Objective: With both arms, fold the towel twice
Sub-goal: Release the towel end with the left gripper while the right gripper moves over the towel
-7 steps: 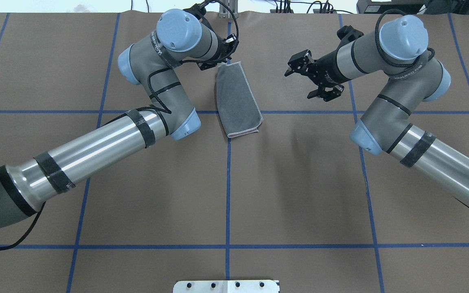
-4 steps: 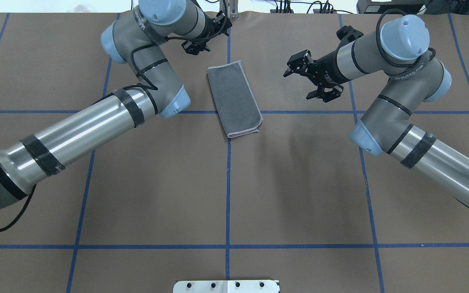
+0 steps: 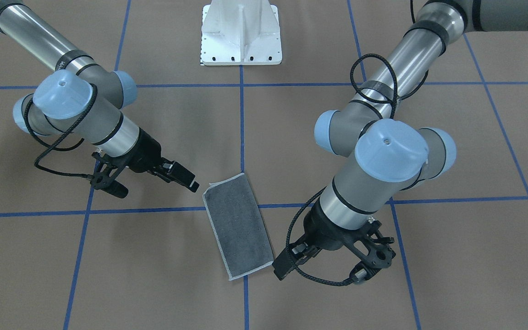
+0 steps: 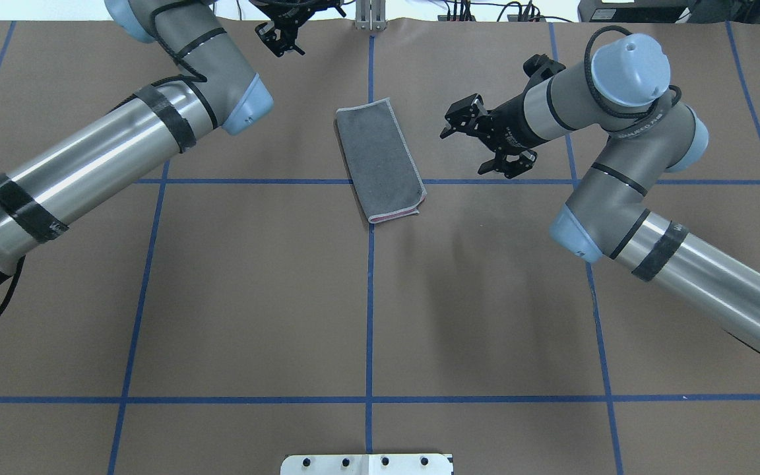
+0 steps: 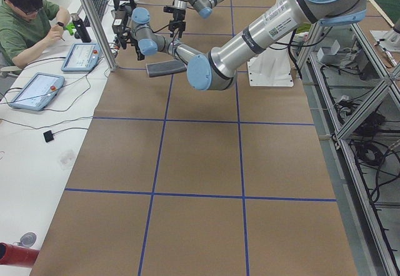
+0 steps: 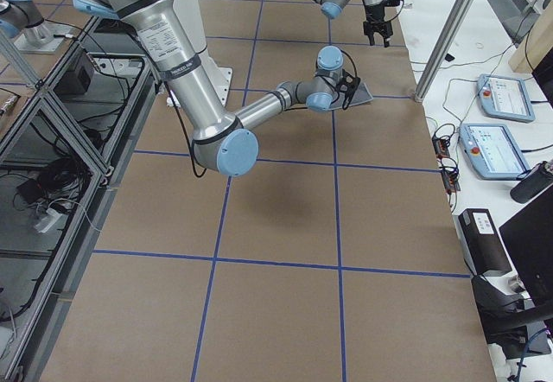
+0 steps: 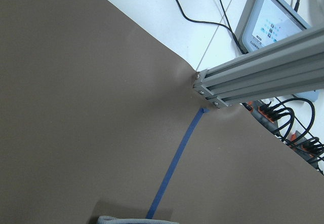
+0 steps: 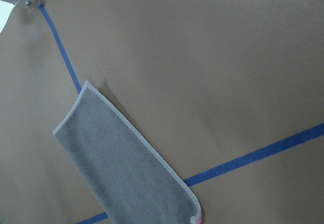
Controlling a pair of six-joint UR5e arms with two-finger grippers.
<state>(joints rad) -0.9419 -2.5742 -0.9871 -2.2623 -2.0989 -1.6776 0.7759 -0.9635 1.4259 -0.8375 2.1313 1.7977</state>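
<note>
The towel lies flat near the far middle of the table. It is folded into a long rectangle, dark grey face up, with a pink edge showing at its near end. The front view shows the towel between both arms. My left gripper hovers open at the far edge, left of the towel and off it; in the front view the left gripper is beside the towel's far end. My right gripper hangs open to the towel's right, apart from it. The right wrist view shows the towel below.
Blue tape lines grid the brown table cover. The white pedestal base stands at the robot's side. An aluminium post rises at the far edge. A person sits at a side desk with tablets.
My left arm has drawn back from the towel's far left corner toward the far left edge. The towel's far end now lies flat. My right gripper has shifted slightly left toward the towel.
</note>
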